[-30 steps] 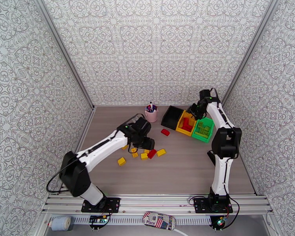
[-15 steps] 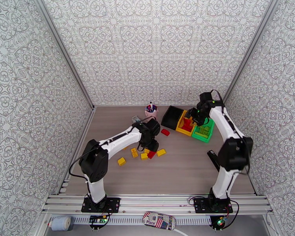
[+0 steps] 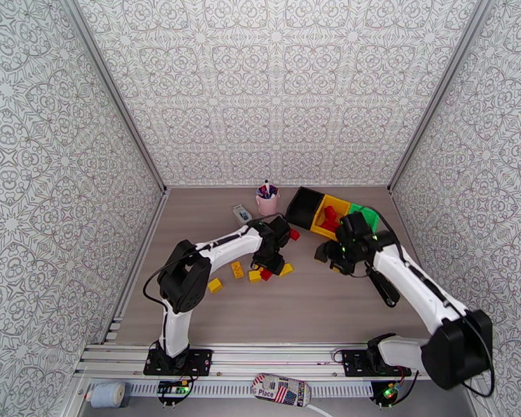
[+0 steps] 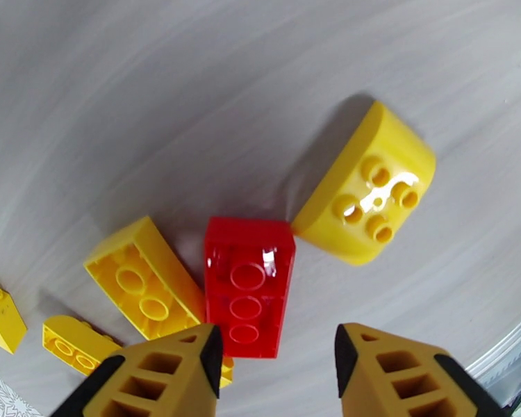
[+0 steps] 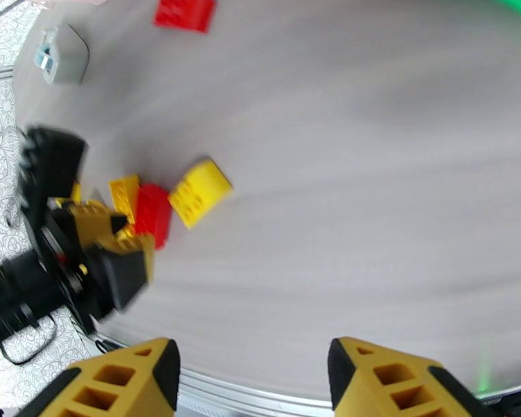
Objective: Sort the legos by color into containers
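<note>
The top external camera sits high above and behind the arm bases (image 3: 179,361), facing down and forward toward the far patterned wall (image 3: 274,85) — far enough back to take in the whole table (image 3: 330,314) and both arms. The left wrist camera hangs very near the tabletop, looking steeply down past the left gripper (image 4: 274,352) onto a red brick (image 4: 249,297) with a curved yellow brick (image 4: 365,192) at its corner. The right wrist camera rides higher, looking down and across the wood past the right gripper (image 5: 250,370) toward the left gripper — a blurred view. All three share that red-and-yellow cluster near the table's middle. The right wrist and overhead views also share a lone red brick (image 5: 185,12) and a small white box (image 5: 60,55).
</note>
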Action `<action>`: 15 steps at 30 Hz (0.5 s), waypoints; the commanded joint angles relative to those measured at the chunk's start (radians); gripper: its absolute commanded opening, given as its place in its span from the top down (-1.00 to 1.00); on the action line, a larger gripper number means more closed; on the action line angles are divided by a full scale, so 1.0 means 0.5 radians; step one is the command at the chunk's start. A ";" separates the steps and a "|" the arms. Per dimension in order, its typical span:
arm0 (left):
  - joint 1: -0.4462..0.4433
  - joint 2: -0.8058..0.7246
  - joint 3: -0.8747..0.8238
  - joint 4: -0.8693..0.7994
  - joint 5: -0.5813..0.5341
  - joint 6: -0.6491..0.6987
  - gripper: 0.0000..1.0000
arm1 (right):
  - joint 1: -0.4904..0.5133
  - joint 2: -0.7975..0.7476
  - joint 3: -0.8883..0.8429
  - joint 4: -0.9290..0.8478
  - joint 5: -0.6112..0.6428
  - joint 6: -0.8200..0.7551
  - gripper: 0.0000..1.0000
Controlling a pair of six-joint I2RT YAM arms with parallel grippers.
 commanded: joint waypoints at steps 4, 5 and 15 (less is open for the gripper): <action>0.018 0.141 0.101 -0.002 -0.044 0.057 -0.01 | 0.014 -0.183 -0.078 -0.012 0.010 0.086 -0.22; 0.026 0.166 0.111 -0.005 -0.045 0.060 -0.01 | 0.017 -0.201 -0.083 -0.022 0.009 0.090 -0.22; 0.031 0.151 0.105 -0.008 -0.167 0.031 0.01 | 0.029 -0.396 -0.180 -0.077 0.011 0.148 -0.22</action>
